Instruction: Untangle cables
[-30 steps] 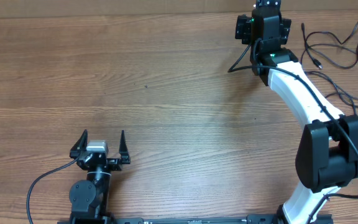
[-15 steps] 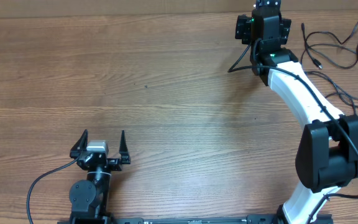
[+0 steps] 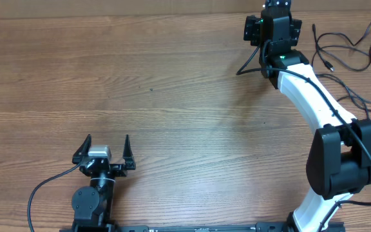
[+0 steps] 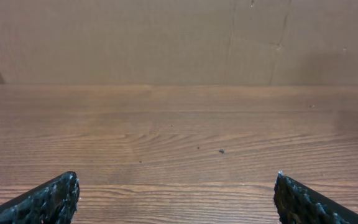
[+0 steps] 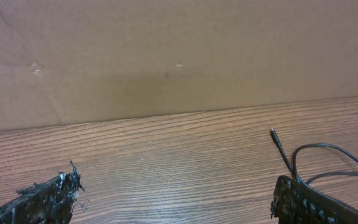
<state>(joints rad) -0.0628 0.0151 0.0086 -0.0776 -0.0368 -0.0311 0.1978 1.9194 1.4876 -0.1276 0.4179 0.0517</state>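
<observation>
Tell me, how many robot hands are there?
2. The left hand is open at the near left; the right hand, also open, is at the far right beside the cables.

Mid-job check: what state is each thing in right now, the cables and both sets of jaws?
cables: lying loose on the table at its far right, strands crossing, none held.
left jaws: wide open, nothing between them, well above bare table.
right jaws: wide open, nothing between them; one cable loops close by one side, contact unclear.
</observation>
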